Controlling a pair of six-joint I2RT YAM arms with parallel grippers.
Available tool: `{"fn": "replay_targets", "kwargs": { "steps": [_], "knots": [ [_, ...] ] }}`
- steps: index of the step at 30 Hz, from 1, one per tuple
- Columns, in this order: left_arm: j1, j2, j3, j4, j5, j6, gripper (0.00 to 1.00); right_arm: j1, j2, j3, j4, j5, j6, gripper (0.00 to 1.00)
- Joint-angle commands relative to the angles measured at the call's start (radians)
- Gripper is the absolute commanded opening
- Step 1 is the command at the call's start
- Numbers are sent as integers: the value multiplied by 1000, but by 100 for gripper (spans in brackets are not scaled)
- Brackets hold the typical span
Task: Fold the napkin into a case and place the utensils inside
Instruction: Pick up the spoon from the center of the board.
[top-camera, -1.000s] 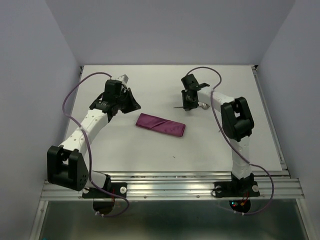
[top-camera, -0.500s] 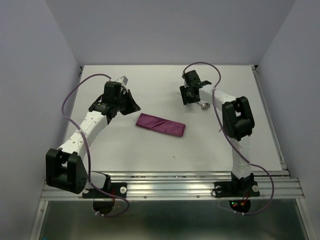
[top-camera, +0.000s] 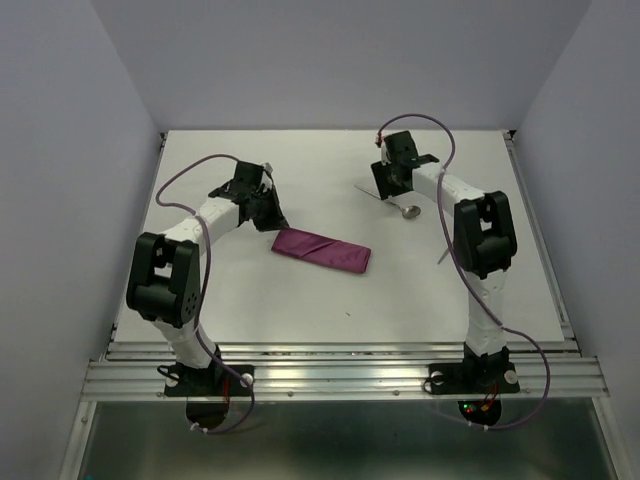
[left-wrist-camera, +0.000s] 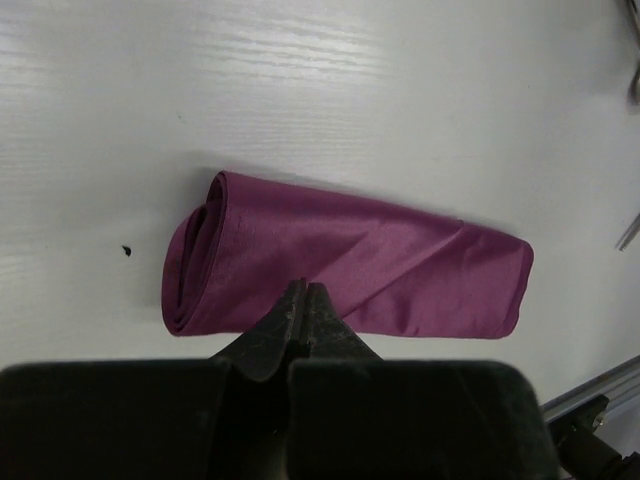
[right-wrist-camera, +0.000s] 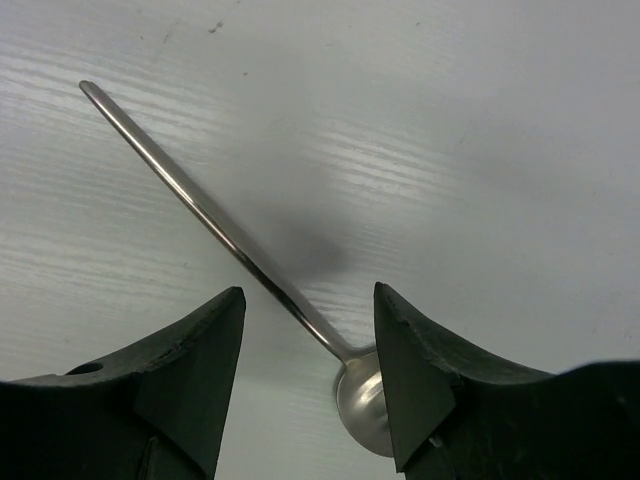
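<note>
The plum case lies flat in the middle of the table, one end showing its rolled layers. The left hand hangs at its long edge, fingers pressed together on nothing. Well apart, the right hand stands spread over a spoon lying on the table, outside the case.

The white bench carries the folded plum-purple case lying flat near its middle. A silver spoon lies toward the far right, well apart from it.
</note>
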Motion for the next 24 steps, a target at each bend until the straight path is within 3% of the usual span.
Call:
{"fn": "replay_targets", "kwargs": {
  "steps": [1,8,14,24],
  "knots": [
    [1,45,95,33,2,-2,0,-44,23,60,-52,-96,-61,59],
    [2,137,133,27,-21,-12,0,-44,28,6,-55,-111,-86,53],
    [2,176,121,37,-21,-14,0,-44,34,-18,-55,-104,-86,42],
    [2,239,67,97,-21,-31,0,-44,51,-37,-58,-104,-63,43]
  ]
}}
